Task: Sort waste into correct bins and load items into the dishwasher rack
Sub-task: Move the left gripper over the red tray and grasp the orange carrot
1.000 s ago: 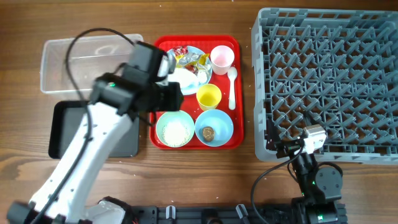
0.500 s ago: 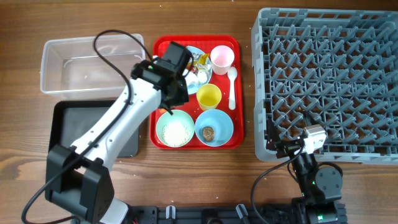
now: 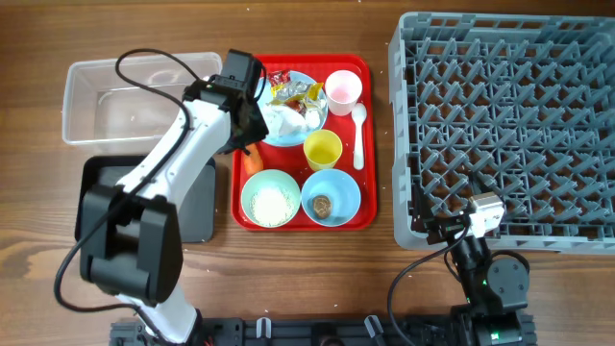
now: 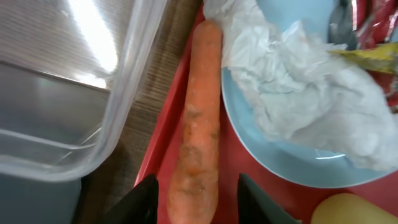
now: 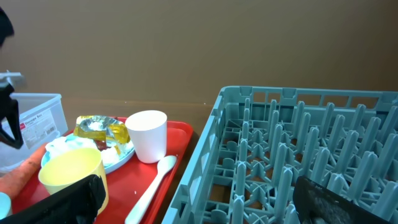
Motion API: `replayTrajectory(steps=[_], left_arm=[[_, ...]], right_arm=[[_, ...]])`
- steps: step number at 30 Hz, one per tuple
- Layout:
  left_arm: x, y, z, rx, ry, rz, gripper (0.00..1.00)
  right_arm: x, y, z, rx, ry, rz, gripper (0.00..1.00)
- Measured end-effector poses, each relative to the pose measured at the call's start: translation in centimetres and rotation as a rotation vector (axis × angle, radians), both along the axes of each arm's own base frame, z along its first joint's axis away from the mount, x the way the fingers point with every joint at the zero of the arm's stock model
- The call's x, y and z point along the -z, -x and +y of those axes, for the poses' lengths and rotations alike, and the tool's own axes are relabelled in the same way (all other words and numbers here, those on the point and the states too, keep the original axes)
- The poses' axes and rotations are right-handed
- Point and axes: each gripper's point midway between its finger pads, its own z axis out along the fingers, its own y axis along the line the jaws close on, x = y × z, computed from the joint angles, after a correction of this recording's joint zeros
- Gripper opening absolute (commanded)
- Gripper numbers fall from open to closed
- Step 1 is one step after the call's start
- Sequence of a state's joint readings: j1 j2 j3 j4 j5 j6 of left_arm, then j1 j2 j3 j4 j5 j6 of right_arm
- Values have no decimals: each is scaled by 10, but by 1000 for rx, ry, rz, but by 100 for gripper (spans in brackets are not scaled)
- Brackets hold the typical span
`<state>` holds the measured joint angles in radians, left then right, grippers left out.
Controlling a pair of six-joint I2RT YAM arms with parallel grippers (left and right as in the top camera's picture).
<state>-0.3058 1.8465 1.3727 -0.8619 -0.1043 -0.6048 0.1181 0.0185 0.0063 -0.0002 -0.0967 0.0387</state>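
Observation:
An orange carrot point(image 4: 199, 124) lies along the red tray's left edge, beside the light blue plate point(image 4: 292, 169). My left gripper point(image 4: 198, 200) is open over the carrot's near end, one finger on each side with a gap at both. From overhead, the carrot point(image 3: 253, 163) shows just below that gripper point(image 3: 252, 146). White tissue point(image 3: 285, 120) and crumpled wrappers point(image 3: 293, 89) rest on the plate. My right gripper point(image 5: 208, 200) hangs open and empty at the front left corner of the grey rack point(image 3: 509, 115).
The red tray point(image 3: 368, 219) also holds a pink cup point(image 3: 343, 88), a yellow cup point(image 3: 323, 149), a white spoon point(image 3: 358, 135), a bowl of rice point(image 3: 270, 199) and a bowl with a brown lump point(image 3: 331, 197). The clear bin point(image 3: 106, 101) and the black bin point(image 3: 96, 202) stand left of the tray.
My left arm has swung from above the plate to the tray's left edge, and its fingers now straddle the carrot, which was covered before. The right arm has not moved.

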Motion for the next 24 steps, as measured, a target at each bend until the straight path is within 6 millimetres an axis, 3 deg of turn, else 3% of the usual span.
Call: replayTrajectory(steps=[13, 19, 24], left_arm=[[19, 14, -2, 29, -54, 35, 41], [18, 14, -17, 111, -81, 13, 43], [26, 15, -17, 125, -85, 5, 45]], right_arm=[[0, 0, 0, 0, 0, 0, 100], [0, 0, 0, 0, 0, 0, 100], [0, 0, 0, 0, 0, 0, 100]])
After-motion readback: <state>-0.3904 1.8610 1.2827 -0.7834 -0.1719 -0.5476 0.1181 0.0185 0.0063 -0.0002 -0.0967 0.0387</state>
